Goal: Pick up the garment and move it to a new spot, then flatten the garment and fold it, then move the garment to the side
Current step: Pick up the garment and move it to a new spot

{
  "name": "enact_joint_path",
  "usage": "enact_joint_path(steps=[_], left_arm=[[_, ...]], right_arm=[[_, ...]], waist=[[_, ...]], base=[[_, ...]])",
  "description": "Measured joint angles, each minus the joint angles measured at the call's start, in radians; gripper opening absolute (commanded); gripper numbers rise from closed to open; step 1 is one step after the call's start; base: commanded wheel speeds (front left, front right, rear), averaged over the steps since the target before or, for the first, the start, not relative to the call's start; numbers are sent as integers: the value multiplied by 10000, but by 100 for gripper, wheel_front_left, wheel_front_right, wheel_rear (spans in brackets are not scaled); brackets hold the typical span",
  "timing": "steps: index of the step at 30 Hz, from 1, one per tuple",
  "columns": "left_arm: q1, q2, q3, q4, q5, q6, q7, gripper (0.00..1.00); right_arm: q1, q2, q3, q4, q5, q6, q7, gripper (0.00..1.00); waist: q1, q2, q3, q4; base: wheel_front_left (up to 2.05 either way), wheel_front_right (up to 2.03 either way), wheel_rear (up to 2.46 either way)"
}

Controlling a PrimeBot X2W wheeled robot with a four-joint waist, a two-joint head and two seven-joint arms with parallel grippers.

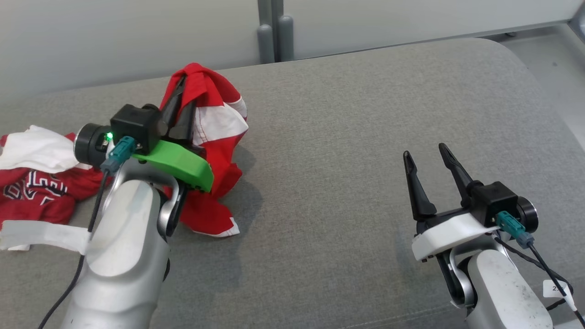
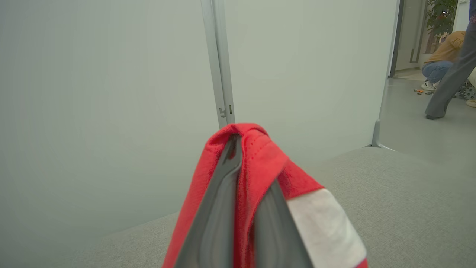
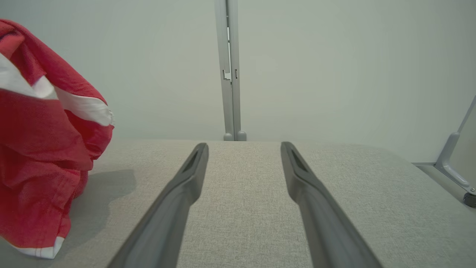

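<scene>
The red-and-white garment (image 1: 215, 137) is hanging bunched from the left gripper (image 1: 182, 91), its top raised off the grey cushion (image 1: 347, 137) while its lower hem is resting on the fabric toward the cushion's left side. The left gripper's fingers (image 2: 219, 208) are pressing together on a red fold, which is draping over their tips. Just left of that arm, more red-and-white cloth (image 1: 32, 183) with lettering is lying on the cushion; whether it is joined to the hanging piece cannot be told. Well apart to the right, the right gripper (image 1: 424, 151) is hovering over bare cushion, its fingers (image 3: 178, 193) standing wide apart and holding nothing. Behind the cushion a pale partition (image 1: 137, 36) is standing, split by a grey post (image 1: 274, 32). Past its edge, in the left wrist view, one person (image 2: 442, 59) is crouching and another's leg (image 2: 446, 82) is standing on the floor.
</scene>
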Motion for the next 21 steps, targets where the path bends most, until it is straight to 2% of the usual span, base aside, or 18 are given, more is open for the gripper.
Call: enact_joint_path(steps=[12, 16, 19, 20, 21], left_arm=[[-239, -44, -1848, 1197, -324, -98, 798, 0], [-360, -44, -1987, 1565, -748, -63, 924, 0], [-418, -42, -1893, 1793, -968, 150, 978, 0], [-421, -40, -1825, 1877, -1103, 213, 978, 16], [-427, -38, -1772, 1969, -1198, 293, 980, 42]], right_arm=[[-4, 42, 10, -472, 8, -180, 0, 100], [-16, 54, 59, -575, 23, -236, 0, 100], [-69, 71, 307, -575, 29, -153, 0, 100], [-115, 82, 391, -570, 54, -111, 0, 100], [-185, 84, 495, -556, 90, -56, 0, 100]], waist=[[0, 0, 576, -1614], [0, 0, 850, -2155], [0, 0, 1063, -2572], [0, 0, 1131, -2711], [0, 0, 1198, -2849]], base=[[0, 0, 0], [0, 0, 0], [0, 0, 0], [0, 0, 0], [0, 0, 0]])
